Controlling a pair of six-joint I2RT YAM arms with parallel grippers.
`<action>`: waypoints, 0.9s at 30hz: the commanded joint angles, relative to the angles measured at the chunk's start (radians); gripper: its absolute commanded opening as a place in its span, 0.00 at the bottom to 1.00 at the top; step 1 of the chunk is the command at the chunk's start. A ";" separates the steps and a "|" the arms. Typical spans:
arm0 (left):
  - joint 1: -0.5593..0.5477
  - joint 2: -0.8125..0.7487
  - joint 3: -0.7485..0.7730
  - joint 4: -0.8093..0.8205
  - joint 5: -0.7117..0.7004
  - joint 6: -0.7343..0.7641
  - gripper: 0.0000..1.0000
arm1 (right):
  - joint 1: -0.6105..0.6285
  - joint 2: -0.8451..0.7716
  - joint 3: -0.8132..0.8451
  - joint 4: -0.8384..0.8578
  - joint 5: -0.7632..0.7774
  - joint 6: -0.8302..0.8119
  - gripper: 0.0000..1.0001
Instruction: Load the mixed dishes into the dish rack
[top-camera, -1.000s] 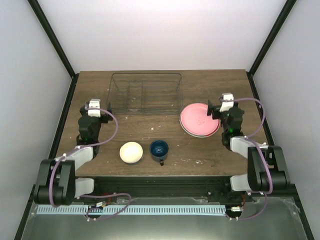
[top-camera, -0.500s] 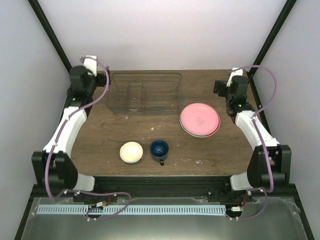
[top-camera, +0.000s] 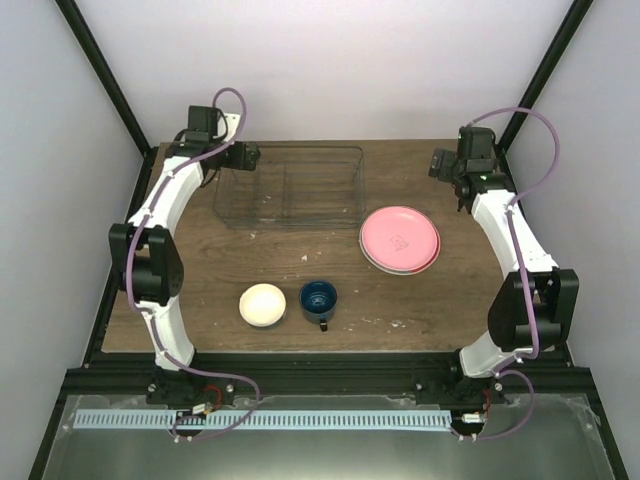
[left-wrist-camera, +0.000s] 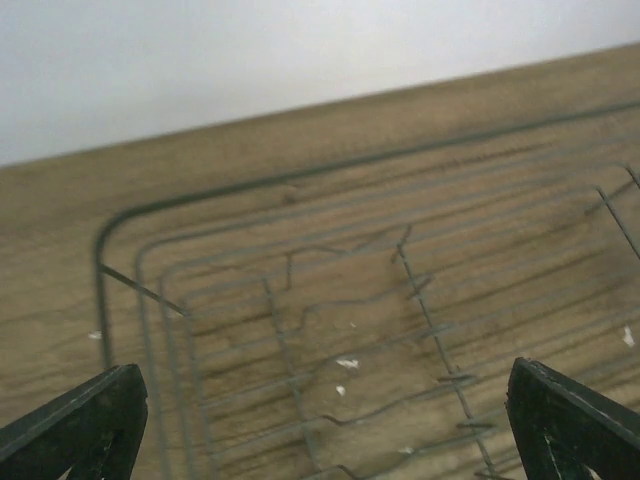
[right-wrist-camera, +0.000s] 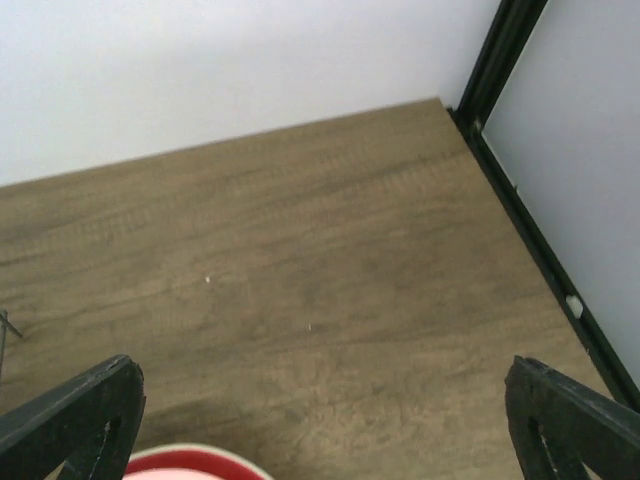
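Both arms stretch farther back now. My left pincer (top-camera: 246, 156) hangs over dish rack (top-camera: 288, 187), right pincer (top-camera: 441, 166) beyond plain pink plate (top-camera: 400, 238); each gapes wide, empty.

Dark wooden table (top-camera: 200, 290); white walls (top-camera: 320, 70); black corner posts (top-camera: 105, 80).

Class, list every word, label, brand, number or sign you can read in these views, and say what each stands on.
None can be read in any view.
On the pink plate: a faint mark near the middle, too small to read.
On the dish rack, dark blue mug, cream bowl and table: no lettering visible.
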 joint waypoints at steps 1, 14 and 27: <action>-0.018 0.050 0.039 -0.096 0.073 -0.009 1.00 | 0.008 0.015 0.043 -0.110 0.011 0.056 1.00; -0.097 0.112 -0.023 -0.058 0.124 -0.101 1.00 | 0.008 0.049 0.071 -0.145 0.000 0.065 1.00; -0.127 0.094 -0.131 -0.050 -0.058 -0.127 1.00 | 0.008 0.062 0.079 -0.168 -0.003 0.050 1.00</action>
